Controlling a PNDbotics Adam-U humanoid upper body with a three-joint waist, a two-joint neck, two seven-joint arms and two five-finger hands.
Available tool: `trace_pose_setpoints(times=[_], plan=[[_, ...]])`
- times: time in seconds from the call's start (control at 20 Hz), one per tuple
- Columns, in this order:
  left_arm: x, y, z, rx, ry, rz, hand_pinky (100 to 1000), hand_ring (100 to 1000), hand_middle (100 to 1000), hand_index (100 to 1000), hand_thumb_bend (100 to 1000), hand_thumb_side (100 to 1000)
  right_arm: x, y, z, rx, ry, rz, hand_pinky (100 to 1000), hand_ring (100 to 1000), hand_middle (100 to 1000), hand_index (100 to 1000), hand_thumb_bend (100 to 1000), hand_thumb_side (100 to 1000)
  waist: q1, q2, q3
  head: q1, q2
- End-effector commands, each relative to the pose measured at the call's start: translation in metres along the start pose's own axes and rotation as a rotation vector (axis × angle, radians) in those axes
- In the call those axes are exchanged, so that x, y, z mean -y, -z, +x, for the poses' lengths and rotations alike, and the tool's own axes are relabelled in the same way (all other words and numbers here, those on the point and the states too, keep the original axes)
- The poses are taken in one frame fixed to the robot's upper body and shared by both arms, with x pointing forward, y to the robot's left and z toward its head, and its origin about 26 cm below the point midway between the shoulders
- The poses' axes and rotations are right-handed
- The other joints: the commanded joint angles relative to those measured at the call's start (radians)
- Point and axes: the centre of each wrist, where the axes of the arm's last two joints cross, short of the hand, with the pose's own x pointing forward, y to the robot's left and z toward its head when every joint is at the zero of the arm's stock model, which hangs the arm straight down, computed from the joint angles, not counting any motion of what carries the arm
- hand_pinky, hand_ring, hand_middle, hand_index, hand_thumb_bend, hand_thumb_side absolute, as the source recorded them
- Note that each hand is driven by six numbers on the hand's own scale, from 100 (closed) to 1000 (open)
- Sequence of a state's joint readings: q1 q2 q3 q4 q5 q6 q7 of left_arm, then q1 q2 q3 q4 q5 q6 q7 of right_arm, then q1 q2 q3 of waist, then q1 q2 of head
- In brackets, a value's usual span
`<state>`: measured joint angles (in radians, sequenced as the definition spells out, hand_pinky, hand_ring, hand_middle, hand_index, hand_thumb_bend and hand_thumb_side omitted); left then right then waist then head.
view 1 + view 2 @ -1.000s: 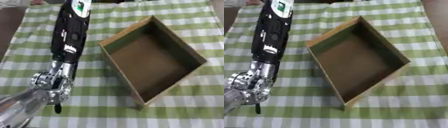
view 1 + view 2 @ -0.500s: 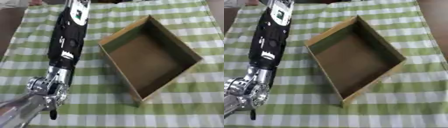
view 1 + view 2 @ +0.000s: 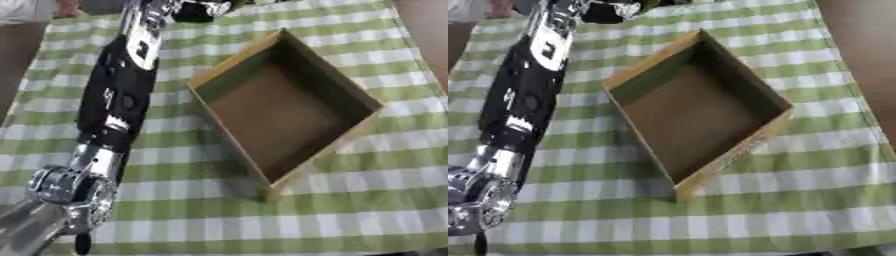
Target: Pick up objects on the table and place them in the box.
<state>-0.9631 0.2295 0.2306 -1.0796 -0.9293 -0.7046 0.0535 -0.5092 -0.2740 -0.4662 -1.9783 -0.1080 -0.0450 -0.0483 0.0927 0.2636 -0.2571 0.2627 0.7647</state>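
Note:
An open cardboard box [image 3: 360, 103] lies askew on the green-and-white checked cloth [image 3: 367, 200], and nothing shows inside it. My left arm [image 3: 118, 100], black with silver joints, runs from the lower left corner up past the box's left side. Its hand [image 3: 199, 8] is at the top edge of the view, beyond the box's far corner, blurred and partly cut off. What lies under or in the hand is hidden. No loose object shows on the cloth. My right hand is out of both views.
The cloth ends at the right, where brown floor [image 3: 427, 25] shows, and also at the left [image 3: 16, 65]. Open cloth lies in front of the box and to its right.
The camera has moved, so the box sits farther left in view and more of the cloth to its right shows. My left arm has lowered, bringing its hand into view.

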Motion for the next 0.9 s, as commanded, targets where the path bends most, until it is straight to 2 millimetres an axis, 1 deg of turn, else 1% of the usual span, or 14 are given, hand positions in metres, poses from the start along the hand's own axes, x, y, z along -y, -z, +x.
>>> trace_pose_setpoints(times=[0.05,0.1,0.15,0.3,0.35,0.45,0.6,0.7,0.9], plan=[[-0.001,0.007,0.007,0.020,-0.019,0.012,484,596,391,407,314,100,0.000,0.006,0.010,0.035,-0.016,0.007,850,861,629,764,100,612,-0.006,-0.023,-0.001,-0.003,0.005],[0.001,0.007,0.010,0.022,-0.031,0.009,484,597,392,408,309,100,0.000,0.007,0.010,0.037,-0.017,0.007,850,860,628,764,100,611,-0.006,-0.022,-0.002,-0.004,0.005],[0.004,0.007,0.012,0.020,-0.045,0.005,488,603,396,411,272,100,0.000,0.007,0.010,0.038,-0.019,0.007,850,860,627,763,100,611,-0.005,-0.022,-0.002,-0.008,0.005],[0.011,0.003,0.017,0.008,-0.073,-0.009,491,607,397,411,265,100,0.000,0.007,0.010,0.035,-0.022,0.008,850,860,626,763,100,611,-0.003,-0.022,-0.001,-0.016,0.005],[0.013,0.001,0.018,0.002,-0.079,-0.018,494,611,397,411,249,100,0.000,0.007,0.011,0.033,-0.023,0.007,850,860,626,762,100,611,-0.002,-0.021,0.001,-0.017,0.005],[0.018,-0.002,0.020,-0.007,-0.088,-0.033,495,613,398,412,241,100,0.000,0.007,0.011,0.029,-0.024,0.004,851,860,624,761,100,613,0.000,-0.021,0.003,-0.020,0.005],[0.022,-0.002,0.023,-0.008,-0.087,-0.044,494,611,398,410,259,100,-0.005,0.008,0.010,0.014,0.000,-0.007,852,861,623,760,100,617,-0.002,-0.021,-0.002,-0.007,0.005],[0.024,-0.003,0.026,-0.016,-0.085,-0.046,499,619,403,413,213,100,-0.008,0.009,0.010,0.006,0.009,-0.016,853,861,622,759,100,617,-0.004,-0.020,-0.005,-0.006,0.005],[0.035,-0.010,0.026,-0.018,-0.087,-0.108,503,625,405,414,223,100,-0.010,0.009,0.010,0.000,0.010,-0.012,853,861,621,759,100,616,-0.002,-0.019,-0.007,-0.008,0.005]])
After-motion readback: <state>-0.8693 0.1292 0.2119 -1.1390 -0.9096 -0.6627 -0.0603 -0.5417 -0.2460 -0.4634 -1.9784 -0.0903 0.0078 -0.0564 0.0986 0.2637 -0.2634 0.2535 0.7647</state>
